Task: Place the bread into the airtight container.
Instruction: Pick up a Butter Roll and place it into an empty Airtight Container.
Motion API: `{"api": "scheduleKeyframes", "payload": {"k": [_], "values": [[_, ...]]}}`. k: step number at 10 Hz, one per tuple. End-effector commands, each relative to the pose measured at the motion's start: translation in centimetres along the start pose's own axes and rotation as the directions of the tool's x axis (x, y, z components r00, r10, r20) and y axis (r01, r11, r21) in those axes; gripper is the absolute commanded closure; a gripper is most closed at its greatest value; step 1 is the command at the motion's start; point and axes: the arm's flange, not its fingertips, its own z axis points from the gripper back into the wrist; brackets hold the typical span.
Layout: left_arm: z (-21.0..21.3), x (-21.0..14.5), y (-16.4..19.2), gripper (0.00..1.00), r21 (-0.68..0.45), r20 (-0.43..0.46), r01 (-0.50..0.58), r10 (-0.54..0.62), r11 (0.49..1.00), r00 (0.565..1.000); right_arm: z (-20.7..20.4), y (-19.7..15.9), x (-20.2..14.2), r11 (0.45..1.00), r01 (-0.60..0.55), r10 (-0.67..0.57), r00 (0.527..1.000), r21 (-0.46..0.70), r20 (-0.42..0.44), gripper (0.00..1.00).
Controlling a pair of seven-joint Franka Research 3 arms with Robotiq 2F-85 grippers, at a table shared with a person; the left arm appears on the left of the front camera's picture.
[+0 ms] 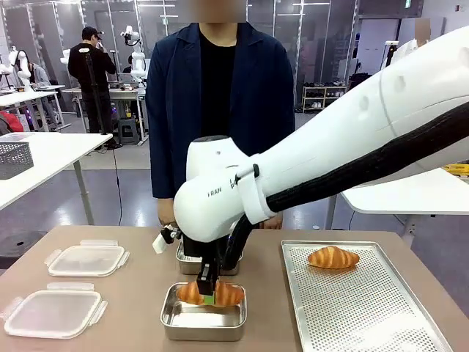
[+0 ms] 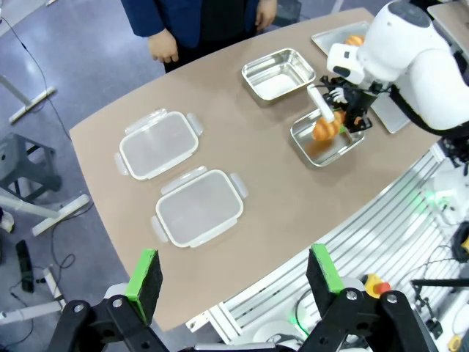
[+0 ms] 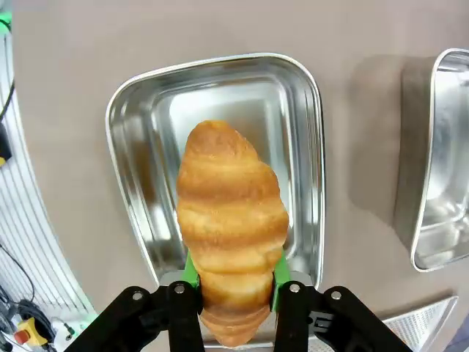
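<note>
My right gripper (image 1: 207, 292) is shut on a golden croissant, the bread (image 1: 223, 294), and holds it over the near steel airtight container (image 1: 203, 323), at about rim height. In the right wrist view the bread (image 3: 231, 220) lies lengthwise between the green pads (image 3: 192, 271), above the container's (image 3: 220, 66) bare floor. A second croissant (image 1: 333, 257) lies on the perforated tray (image 1: 366, 315). My left gripper (image 2: 238, 282) hangs open high over the table's near edge, holding nothing. From there I see the right gripper (image 2: 333, 117) with the bread (image 2: 326, 130) over the container (image 2: 344, 150).
A second steel container (image 1: 187, 262) (image 2: 278, 73) (image 3: 440, 161) stands just behind the first. Two clear lids (image 1: 86, 259) (image 1: 51, 314) lie at the table's left. A person in a dark jacket (image 1: 220, 95) stands at the far edge, hands down.
</note>
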Motion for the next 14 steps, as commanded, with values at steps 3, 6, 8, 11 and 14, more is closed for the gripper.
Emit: {"api": "scheduleKeyframes", "payload": {"k": [3,6,8,11,14], "values": [[0.0,0.1,-0.1,0.00,-0.003,0.000,0.007,-0.007,1.000,1.000,-1.1,0.6,0.7,0.999,0.017,-0.017,1.000,-0.033,-0.016,0.27],[0.0,0.1,-0.1,0.00,-0.003,0.000,0.007,-0.007,1.000,1.000,-0.8,0.8,0.2,0.999,0.001,-0.002,1.000,-0.040,-0.021,0.00],[0.0,0.1,-0.1,0.00,-0.003,0.000,0.007,-0.007,1.000,1.000,-0.4,1.1,-0.2,0.999,-0.017,0.016,1.000,-0.031,-0.008,0.00],[0.0,0.1,-0.1,0.00,-0.003,0.000,0.007,-0.007,1.000,1.000,-0.5,0.6,0.6,1.000,-0.017,0.017,1.000,-0.023,-0.007,0.00],[0.0,0.1,-0.1,0.00,-0.003,0.000,0.007,-0.007,1.000,1.000,-0.5,0.6,0.6,1.000,-0.017,0.017,1.000,-0.023,-0.007,0.00]]}}
